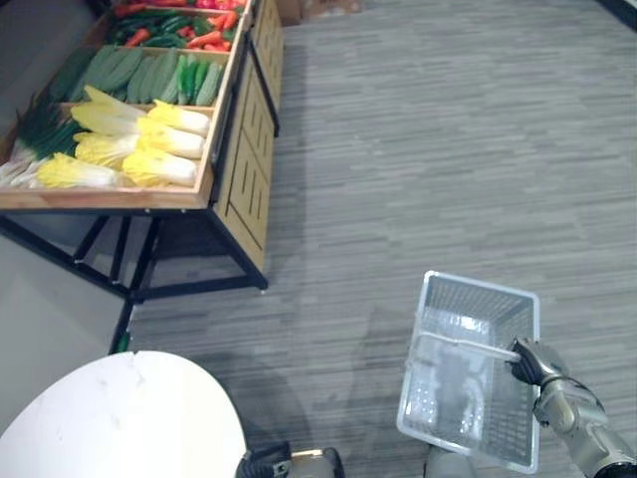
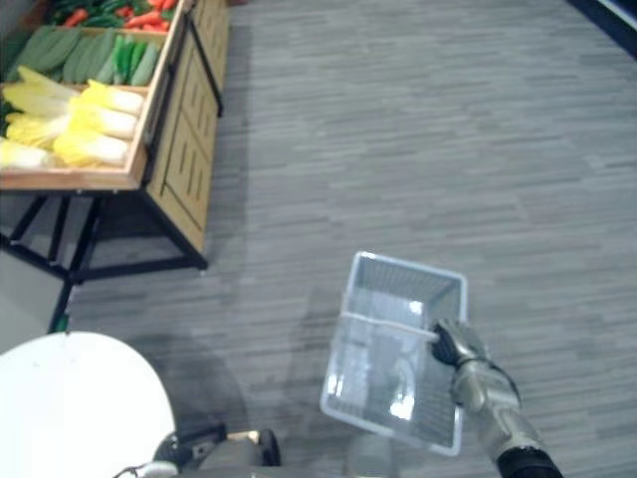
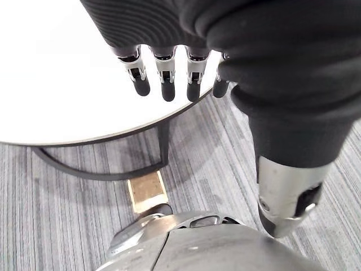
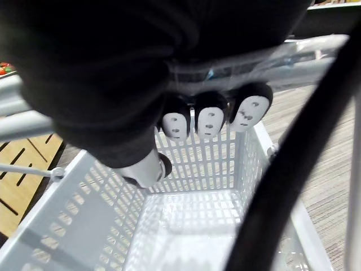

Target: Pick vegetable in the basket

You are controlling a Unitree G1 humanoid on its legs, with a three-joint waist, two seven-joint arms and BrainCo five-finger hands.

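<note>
The white mesh basket (image 1: 476, 299) hangs over the grey floor (image 1: 418, 149), low on the robot's right, and I see no vegetable in it. The right hand (image 1: 532, 360) has its fingers (image 4: 210, 119) curled round the thin handle (image 1: 463, 344), so the basket is carried by that hand alone.

The vegetables are well apart from it, on a wooden stand (image 1: 244, 159): pale yellow cabbages (image 1: 139, 144) in the nearest tray, green cucumbers (image 1: 149, 75) behind them, and red and green ones further back. A round white desk (image 1: 119, 418) lies near the robot's left, with the left hand (image 3: 167, 76) above its edge, fingers straight and holding nothing.

The step seems to be closing in on the stand. Doing it well means keeping the handle firmly wrapped and the basket level. The robot should end up beside the cabbage tray, where the free left hand can reach.
</note>
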